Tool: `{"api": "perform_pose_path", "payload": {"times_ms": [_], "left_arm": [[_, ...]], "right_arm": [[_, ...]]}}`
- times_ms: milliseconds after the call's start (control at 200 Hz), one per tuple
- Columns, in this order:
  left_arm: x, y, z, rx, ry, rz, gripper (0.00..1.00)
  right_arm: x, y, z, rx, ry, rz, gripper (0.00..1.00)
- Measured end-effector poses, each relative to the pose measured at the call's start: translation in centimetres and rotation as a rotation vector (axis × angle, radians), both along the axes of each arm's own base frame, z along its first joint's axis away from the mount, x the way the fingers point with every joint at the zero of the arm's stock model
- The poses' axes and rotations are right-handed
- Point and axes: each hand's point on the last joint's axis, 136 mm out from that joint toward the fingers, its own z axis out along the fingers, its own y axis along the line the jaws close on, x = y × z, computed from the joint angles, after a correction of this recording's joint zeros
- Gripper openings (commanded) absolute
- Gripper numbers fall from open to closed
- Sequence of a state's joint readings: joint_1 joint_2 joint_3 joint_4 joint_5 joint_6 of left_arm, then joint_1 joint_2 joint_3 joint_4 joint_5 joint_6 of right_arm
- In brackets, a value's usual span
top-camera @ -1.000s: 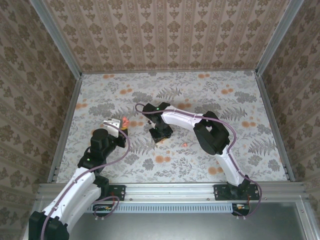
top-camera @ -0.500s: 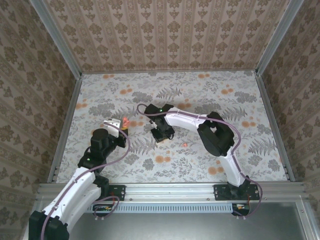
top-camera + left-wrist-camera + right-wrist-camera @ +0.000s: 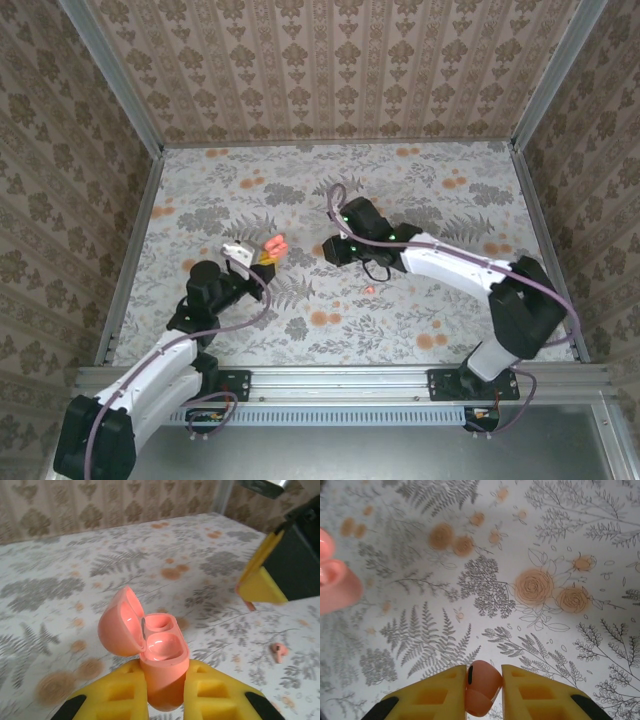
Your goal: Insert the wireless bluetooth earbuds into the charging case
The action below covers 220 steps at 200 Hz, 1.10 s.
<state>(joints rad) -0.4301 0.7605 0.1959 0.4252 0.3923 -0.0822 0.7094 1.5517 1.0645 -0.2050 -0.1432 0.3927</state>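
Where the overhead camera looks down, wallpapered walls [image 3: 330, 70] enclose a floral-print table [image 3: 420, 200]; a loose earbud [image 3: 369, 290] lies near its middle. At the left wrist, the left gripper [image 3: 165, 680] clamps the open pink charging case [image 3: 160, 645]. At the right wrist, the right gripper [image 3: 484, 677] pinches what looks like a second earbud [image 3: 481, 692], pinkish, over the table.

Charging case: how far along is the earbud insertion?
Done: the salmon-pink plastic charging case stands open, lid back, clamped in the left gripper; both wells look empty. In hand: the right gripper is shut on one small pink earbud. Left: seating it, then the second pink earbud lying on the floral table.
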Motion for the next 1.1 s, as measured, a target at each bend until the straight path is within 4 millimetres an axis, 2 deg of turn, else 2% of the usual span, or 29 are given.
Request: {"api": "perform_pose_path", "payload": {"times_ms": [220, 420, 585, 825, 1100], "left_arm": [[-2.2, -3.9, 0.5, 0.002, -0.077, -0.191, 0.05], [-3.1, -6.0, -0.4, 0.013, -0.081, -0.291, 0.04], [-3.6, -7.3, 0.2, 0.004, -0.104, -0.353, 0.05], [-3.8, -8.7, 2.8, -0.034, -0.183, -0.405, 0.05], [-4.2, -9.1, 3.4, -0.044, -0.198, -0.425, 0.05]], "right_arm": [[-1.5, -0.7, 3.5, 0.166, -0.193, 0.091, 0.22], [-2.9, -0.6, 7.2, 0.280, -0.369, 0.187, 0.23], [-4.0, -0.1, 9.8, 0.348, -0.476, 0.262, 0.23], [-5.0, 0.7, 10.9, 0.403, -0.516, 0.335, 0.23], [-5.1, 1.7, 10.1, 0.417, -0.502, 0.373, 0.23]]}}
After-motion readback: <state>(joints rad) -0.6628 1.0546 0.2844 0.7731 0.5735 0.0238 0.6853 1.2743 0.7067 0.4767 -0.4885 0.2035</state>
